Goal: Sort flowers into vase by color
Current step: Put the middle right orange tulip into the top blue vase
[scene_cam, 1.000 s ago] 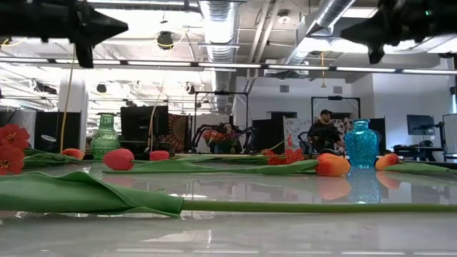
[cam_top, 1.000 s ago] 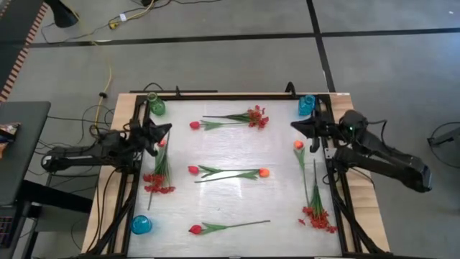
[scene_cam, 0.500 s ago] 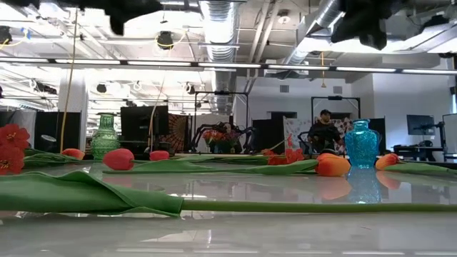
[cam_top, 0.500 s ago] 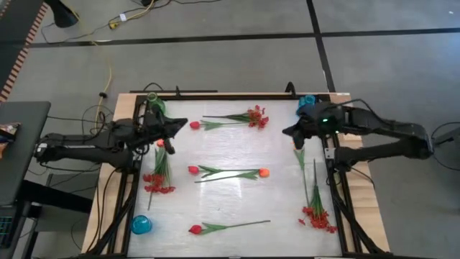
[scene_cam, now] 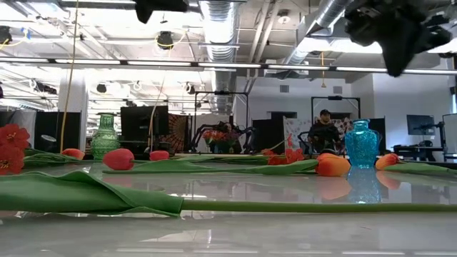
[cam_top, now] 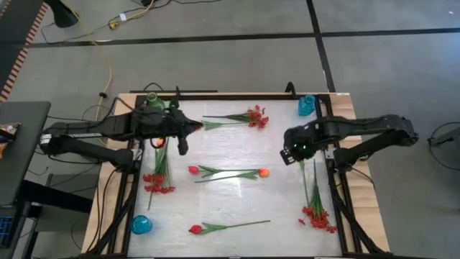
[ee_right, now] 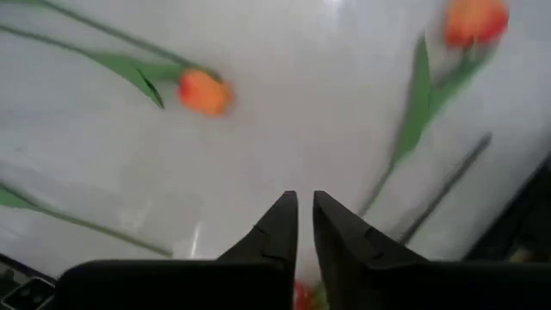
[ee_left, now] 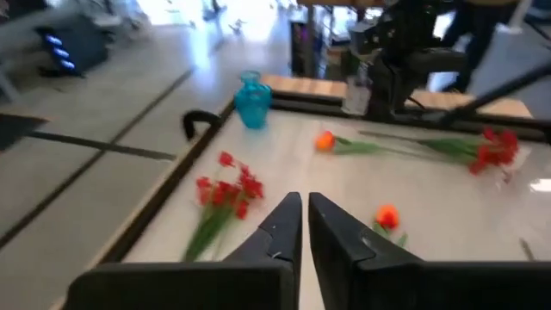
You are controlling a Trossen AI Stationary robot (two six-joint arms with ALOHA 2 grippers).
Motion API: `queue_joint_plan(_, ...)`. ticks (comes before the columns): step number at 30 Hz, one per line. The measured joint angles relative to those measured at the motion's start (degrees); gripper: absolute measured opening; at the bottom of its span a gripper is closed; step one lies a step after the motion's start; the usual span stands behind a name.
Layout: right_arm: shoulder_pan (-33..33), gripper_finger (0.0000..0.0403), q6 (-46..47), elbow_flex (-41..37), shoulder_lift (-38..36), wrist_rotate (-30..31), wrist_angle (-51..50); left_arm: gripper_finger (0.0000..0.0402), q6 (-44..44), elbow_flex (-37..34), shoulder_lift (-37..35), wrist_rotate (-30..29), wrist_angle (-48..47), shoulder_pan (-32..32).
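Long green-stemmed flowers lie flat on the white table. A red spray lies at the far side, a pinkish-red tulip and an orange tulip in the middle, and a pinkish-red tulip near. More red sprays lie left and right. My left gripper hovers shut above the far-left part. My right gripper hovers slightly open and points down, between the middle orange tulip and the right orange tulip.
A green vase stands at the far-left corner, a blue vase at the far-right corner and another blue vase at the near-left corner. Black frame rails run along both table sides. A person sits in the room behind.
My left gripper has swung from the table's left edge toward the far middle and risen. My right gripper has moved from the far right toward the near edge, tipping from level to pointing down. The flowers lie as before.
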Motion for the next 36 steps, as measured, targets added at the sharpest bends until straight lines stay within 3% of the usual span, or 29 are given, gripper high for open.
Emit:
queue_joint_plan(6,3.03,0.0137,6.98,-6.36,-0.52,-1.35,3.59,0.0093,-3.86,-0.04,5.07,7.88,-0.88,-0.02)
queue_joint_plan(11,3.73,0.0205,9.14,-10.84,-0.59,-1.69,3.78,0.0153,-7.25,-0.04,5.49,5.67,2.62,-0.01)
queue_joint_plan(15,2.54,0.0242,8.57,-13.64,-0.59,-1.84,4.45,0.0176,-7.63,-0.04,5.36,3.92,5.66,0.15)
queue_joint_plan(22,-0.98,0.0245,5.43,-22.01,-0.59,-5.02,12.16,0.0181,-11.50,-0.04,5.40,3.52,7.25,0.15)
queue_joint_plan(36,-4.62,0.0228,1.12,-32.66,-0.57,-4.34,21.29,0.0181,-14.94,-0.04,5.42,0.74,7.15,0.15)
